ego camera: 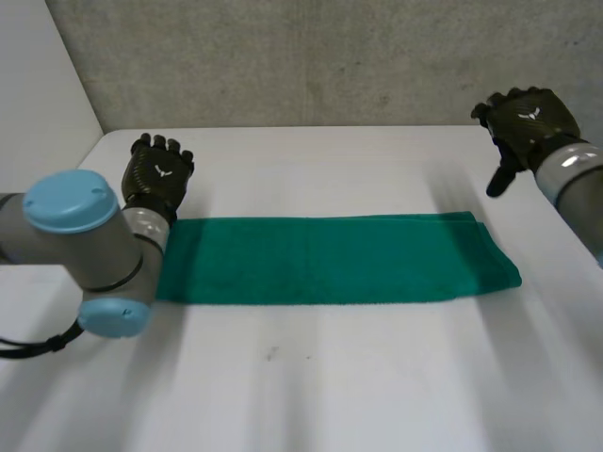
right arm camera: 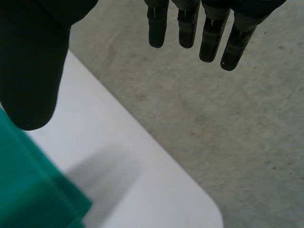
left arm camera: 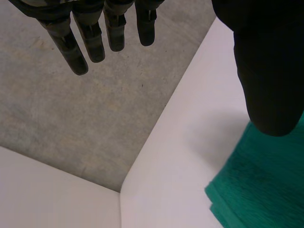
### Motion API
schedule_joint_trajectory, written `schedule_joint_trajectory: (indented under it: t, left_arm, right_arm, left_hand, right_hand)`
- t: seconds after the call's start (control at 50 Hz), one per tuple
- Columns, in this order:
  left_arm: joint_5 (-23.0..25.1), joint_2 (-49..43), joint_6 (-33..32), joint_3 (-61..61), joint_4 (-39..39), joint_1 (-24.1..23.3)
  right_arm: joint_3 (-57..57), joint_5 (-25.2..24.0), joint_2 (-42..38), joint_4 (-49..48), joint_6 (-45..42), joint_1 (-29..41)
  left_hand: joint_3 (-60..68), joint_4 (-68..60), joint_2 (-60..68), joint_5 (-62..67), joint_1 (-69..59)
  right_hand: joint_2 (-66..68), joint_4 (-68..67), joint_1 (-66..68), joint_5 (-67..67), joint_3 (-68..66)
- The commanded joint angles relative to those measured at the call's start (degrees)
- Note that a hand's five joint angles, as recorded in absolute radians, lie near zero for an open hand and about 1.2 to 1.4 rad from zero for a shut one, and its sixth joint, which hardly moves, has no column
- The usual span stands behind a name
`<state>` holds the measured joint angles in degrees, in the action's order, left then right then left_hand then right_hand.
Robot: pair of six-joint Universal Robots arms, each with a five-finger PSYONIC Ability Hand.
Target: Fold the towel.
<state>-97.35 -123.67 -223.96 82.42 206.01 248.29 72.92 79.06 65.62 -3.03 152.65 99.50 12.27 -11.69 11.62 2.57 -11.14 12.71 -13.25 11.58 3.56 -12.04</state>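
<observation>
A green towel (ego camera: 330, 259) lies folded into a long narrow strip across the middle of the white table (ego camera: 311, 386). My left hand (ego camera: 158, 174) hovers open just behind the strip's left end, holding nothing. Its wrist view has the straight fingers (left arm camera: 90, 38) and thumb (left arm camera: 268, 71) above a corner of the towel (left arm camera: 251, 185). My right hand (ego camera: 526, 121) is raised open above the table's far right, behind the strip's right end. In the right wrist view the fingers (right arm camera: 190, 26) hang straight, with the towel's end (right arm camera: 28, 185) beneath the thumb (right arm camera: 31, 61).
A grey concrete wall (ego camera: 311, 56) stands behind the table's far edge. A pale wall panel (ego camera: 38, 85) rises at the left. The table's far right corner (right arm camera: 209, 209) lies close under my right hand.
</observation>
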Motion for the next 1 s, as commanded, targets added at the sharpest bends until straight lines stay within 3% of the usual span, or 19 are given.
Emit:
schedule_joint_trajectory:
  t: [0.02, 0.12, 0.4, 0.48, 0.5, 0.52, 0.72, 0.84, 0.9, 1.0]
  left_arm:
    - [0.2, 8.4, 8.0, 10.2, -0.1, 0.0]
    - [0.4, 10.1, 12.8, 14.2, -0.1, -0.1]
    - [0.4, 10.2, 13.7, 16.4, 0.0, -0.9]
    - [0.4, 10.3, 13.7, 16.5, 0.0, -0.9]
    - [0.4, 10.3, 13.7, 16.5, 0.0, -0.9]
    - [0.5, 10.3, 13.7, 16.6, 0.0, -0.9]
    - [0.3, 10.4, 13.7, 16.8, 0.0, -0.9]
    - [0.3, 10.7, 13.7, 17.8, 0.0, -0.9]
    - [0.3, 11.3, 13.8, 18.3, 0.0, -0.9]
    - [0.2, 12.6, 13.8, 19.0, 0.0, -0.9]
  right_arm:
    - [10.0, -4.3, 3.5, 6.7, -0.2, -4.2]
    - [15.8, -5.4, 3.4, 7.0, -0.3, -6.5]
    - [17.2, -7.1, -6.1, 0.3, -1.1, -9.1]
    - [15.6, -6.9, -9.2, 0.1, -1.2, -10.0]
    - [14.8, -6.6, -10.0, 0.0, -1.2, -10.5]
    - [14.5, -6.5, -10.2, 0.0, -1.1, -11.0]
    - [10.7, -1.6, -9.8, -0.5, -2.6, -19.0]
    - [7.8, 0.0, -8.3, 0.9, -11.7, -24.6]
    - [7.3, -0.4, -5.8, 2.0, -15.3, -24.4]
    - [6.3, -2.2, -1.1, 2.2, -11.4, -17.8]
  left_hand:
    - [-1.9, 1.3, -1.2, -2.2, 0.8]
    - [-1.7, 1.1, -1.1, -2.0, 0.6]
    - [-1.7, 1.1, -1.1, -2.0, 0.6]
    - [-1.9, 1.3, -1.2, -2.2, 0.8]
    - [-1.9, 1.3, -1.2, -2.2, 0.8]
    - [-1.7, 1.1, -1.1, -2.0, 0.6]
    - [-1.9, 1.3, -1.2, -2.2, 0.8]
    - [-1.9, 1.3, -1.2, -2.2, 0.8]
    - [-1.9, 1.3, -1.2, -2.2, 0.8]
    - [-1.9, 1.3, -1.2, -2.2, 0.8]
  right_hand:
    - [3.6, -3.1, 4.7, 2.7, -4.3]
    - [11.7, -11.1, 12.8, 10.8, -12.3]
    - [22.4, -21.9, 23.6, 21.6, -23.1]
    - [39.7, -39.2, 40.8, 38.8, -40.4]
    - [65.2, -64.7, 66.4, 64.4, -65.9]
    - [67.3, -66.7, 68.4, 66.4, -67.9]
    - [67.3, -66.8, 68.4, 66.4, -68.0]
    - [67.3, -66.8, 68.4, 66.4, -68.0]
    - [67.3, -66.8, 68.4, 66.4, -68.0]
    - [67.3, -66.8, 68.4, 66.4, -68.0]
